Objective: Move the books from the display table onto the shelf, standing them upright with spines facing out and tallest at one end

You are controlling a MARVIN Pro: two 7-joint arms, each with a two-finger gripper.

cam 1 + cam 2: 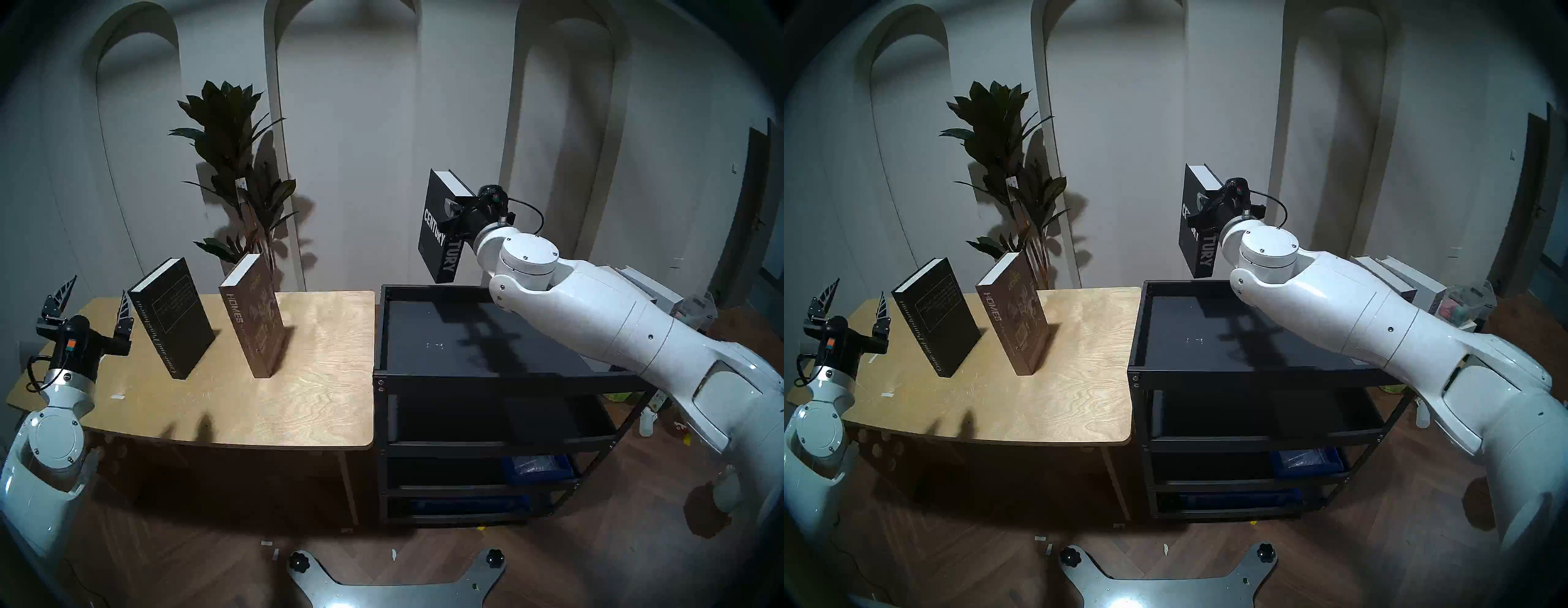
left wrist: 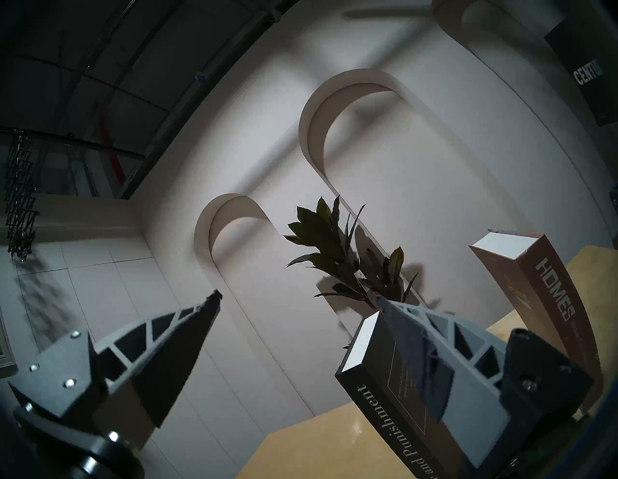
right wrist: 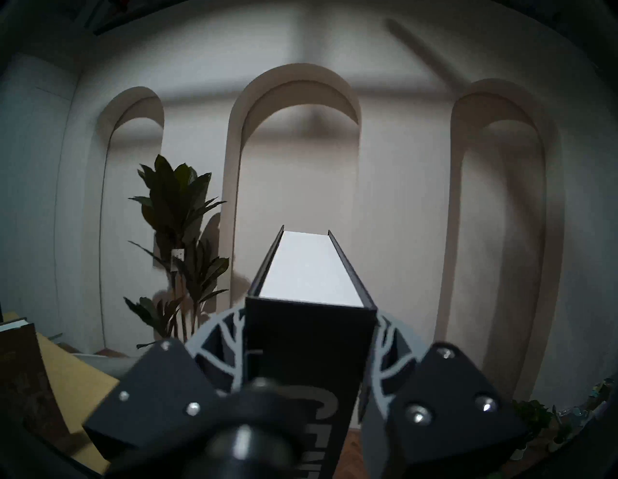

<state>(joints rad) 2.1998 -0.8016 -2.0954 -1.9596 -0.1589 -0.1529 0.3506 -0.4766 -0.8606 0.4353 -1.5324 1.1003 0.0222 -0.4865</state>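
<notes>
My right gripper (image 1: pixel 457 209) is shut on the thick black "CENTURY" book (image 1: pixel 439 231), holding it upright in the air above the back edge of the black shelf (image 1: pixel 488 378). In the right wrist view its spine (image 3: pixel 307 351) sits between both fingers. Two books stand tilted on the display table (image 1: pixel 318 382): the black "Crime and Punishment" (image 1: pixel 174 318) and, to its right, the brown "HOMES" (image 1: pixel 254 318). My left gripper (image 1: pixel 96 301) is open with nothing in it, pointing up at the table's left end, just left of the black book (image 2: pixel 384 384).
A tall potted plant (image 1: pixel 237 170) stands behind the table against the arched wall. Pale books are stacked behind my right arm (image 1: pixel 1399 276). Blue bins (image 1: pixel 539 467) sit on the shelf's lower tiers. My base plate (image 1: pixel 394 586) is on the floor in front.
</notes>
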